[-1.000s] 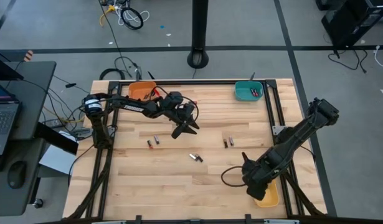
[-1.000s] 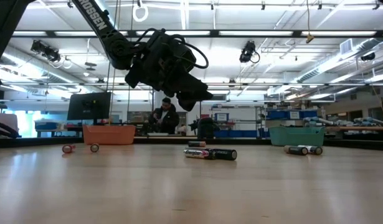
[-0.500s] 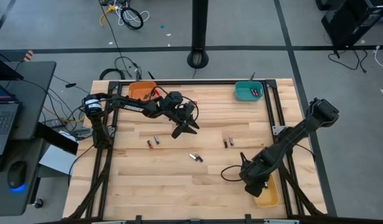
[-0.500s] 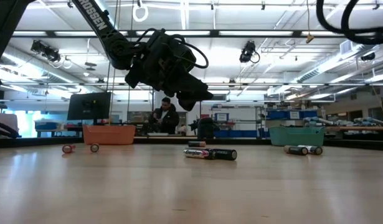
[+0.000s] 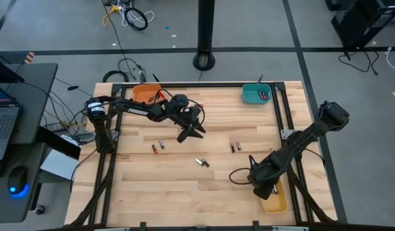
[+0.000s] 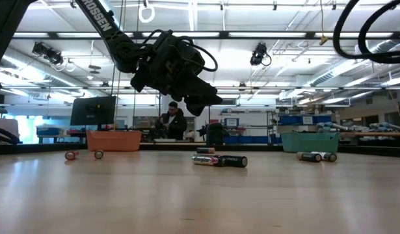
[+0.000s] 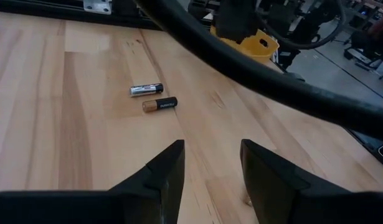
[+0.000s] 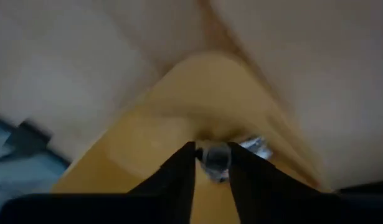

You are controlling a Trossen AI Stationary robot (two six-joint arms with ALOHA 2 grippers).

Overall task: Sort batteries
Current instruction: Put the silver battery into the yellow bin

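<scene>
Smooth pale wood table (image 5: 184, 179), glossy plastic yellow bin (image 5: 277, 202), metallic-sheened batteries (image 7: 152, 97).

A light wooden tabletop (image 5: 184, 179) in a black metal frame is seen standing on a grey floor (image 5: 261, 25) crossed by dark lines. Just beyond the tabletop's far edge, a black pole on a round base (image 5: 204, 61) is planted on the floor, with coiled cables (image 5: 134, 17) lying farther off. To the tabletop's left, a dark desk (image 5: 17, 122) is set with a laptop (image 5: 3, 125) and a mouse (image 5: 17, 179). Behind the tabletop, a large workshop is shown under rows of bright ceiling strip lights (image 6: 265, 34); a dark monitor (image 6: 93, 110) and a seated person (image 6: 171, 121) are visible at a bench, with shelving of blue bins (image 6: 304, 120) farther right.
</scene>
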